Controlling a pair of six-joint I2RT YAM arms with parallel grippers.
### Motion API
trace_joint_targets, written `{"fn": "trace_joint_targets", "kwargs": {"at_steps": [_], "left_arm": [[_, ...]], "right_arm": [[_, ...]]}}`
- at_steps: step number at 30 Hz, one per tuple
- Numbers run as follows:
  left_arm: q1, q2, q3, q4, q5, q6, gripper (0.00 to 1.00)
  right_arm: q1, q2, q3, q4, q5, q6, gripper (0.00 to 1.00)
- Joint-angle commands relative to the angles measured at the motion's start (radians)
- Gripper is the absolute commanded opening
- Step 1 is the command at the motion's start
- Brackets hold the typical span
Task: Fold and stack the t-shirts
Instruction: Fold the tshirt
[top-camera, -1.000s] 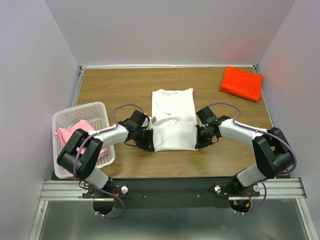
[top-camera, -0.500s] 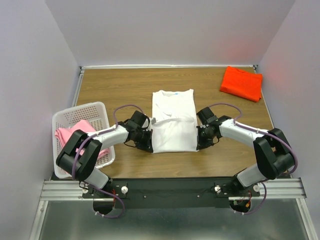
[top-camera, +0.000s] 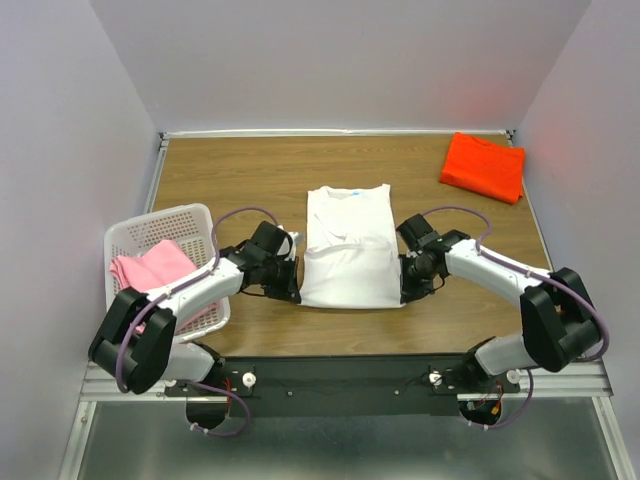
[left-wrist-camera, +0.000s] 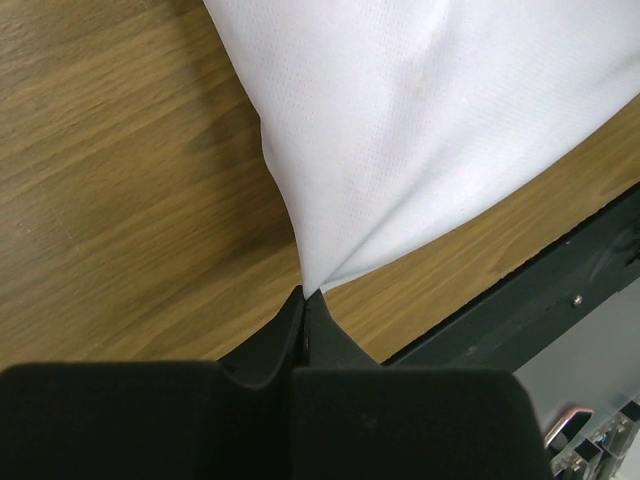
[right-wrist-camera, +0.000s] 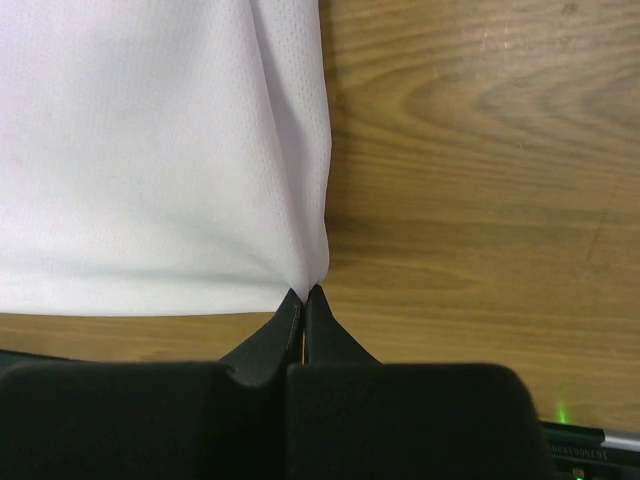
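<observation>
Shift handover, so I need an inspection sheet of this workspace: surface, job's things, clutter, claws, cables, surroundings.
Surface: wooden table, grain visible, no stains seen.
Job's things: white t-shirt mid-table, sides folded in; orange-red t-shirt folded at the far right corner; pink t-shirt bunched in the white basket.
Clutter: nothing seen.
Claws: left claw shut on the white t-shirt's near left corner; right claw shut on its near right corner.
Cables: purple cables looped at each wrist, off the cloth.
Surroundings: plain walls; metal rail at the near edge.
</observation>
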Motion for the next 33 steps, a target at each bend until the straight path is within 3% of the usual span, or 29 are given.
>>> {"fn": "trace_joint_targets", "kwargs": {"at_steps": [1,21,33], "left_arm": [[-0.002,-0.069,0.011,-0.068,-0.010,-0.029,0.00],[-0.002,-0.433,0.107,-0.354,0.049,-0.228,0.00],[0.011,-0.353,0.146,-0.308,0.046,-0.181,0.00]], "right_arm": [[0.001,-0.052,0.048,-0.137,0.051,-0.011,0.00],[0.002,-0.293,0.239,-0.512,0.032,0.112,0.00],[0.001,-0.196,0.360,-0.513,0.154,0.170,0.00]]}}
